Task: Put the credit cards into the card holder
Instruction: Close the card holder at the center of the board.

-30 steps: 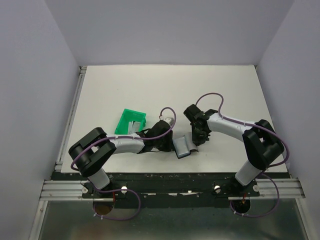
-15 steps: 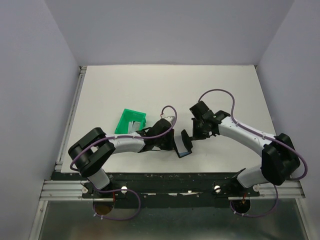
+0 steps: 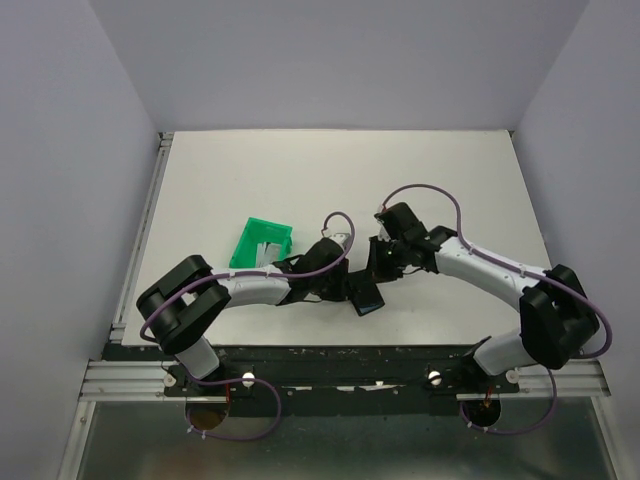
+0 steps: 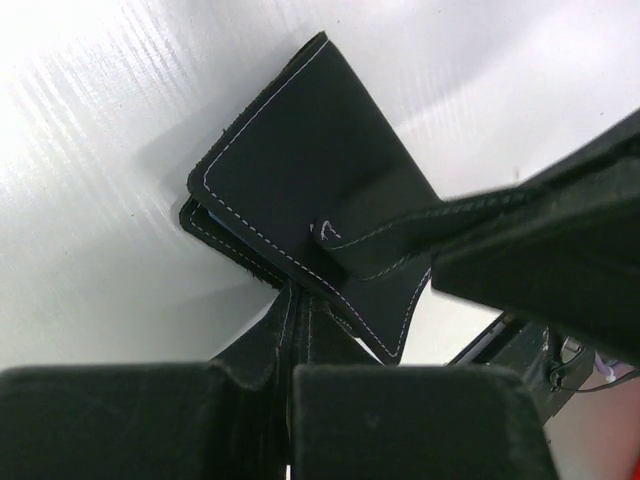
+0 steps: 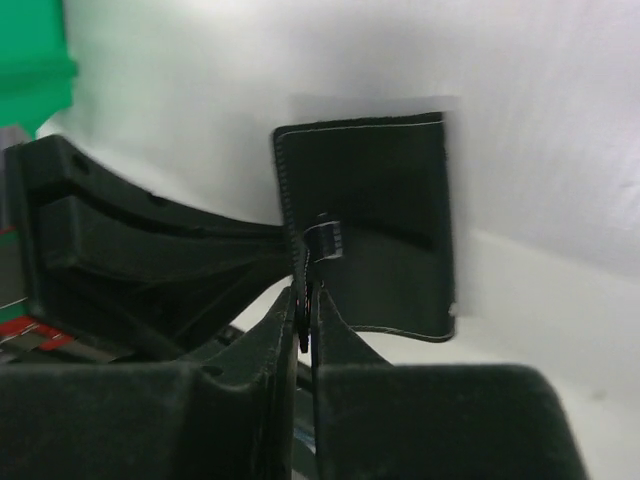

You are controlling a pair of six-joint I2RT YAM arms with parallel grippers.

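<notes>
The black card holder (image 3: pixel 366 296) stands nearly folded near the table's front edge, pinched between both grippers. My left gripper (image 3: pixel 345 288) is shut on its left side; in the left wrist view the fingers (image 4: pixel 400 420) clamp the stitched leather of the card holder (image 4: pixel 300 170). My right gripper (image 3: pixel 382 266) is shut on the other flap, and its jaws (image 5: pixel 308 330) close on the edge and strap of the card holder (image 5: pixel 375 220). Pale credit cards (image 3: pixel 266 249) lie in the green bin. The slots inside the holder are hidden.
The green plastic bin (image 3: pixel 249 236) sits just left of the left gripper, and its corner (image 5: pixel 30 60) shows in the right wrist view. The left arm's black finger (image 5: pixel 120 250) lies close beside the right fingers. White table (image 3: pixel 330 180) extends behind both arms.
The right gripper has swung left toward the left gripper, carrying its flap along. The card holder has gone from lying open to nearly folded. The left gripper has stayed in place.
</notes>
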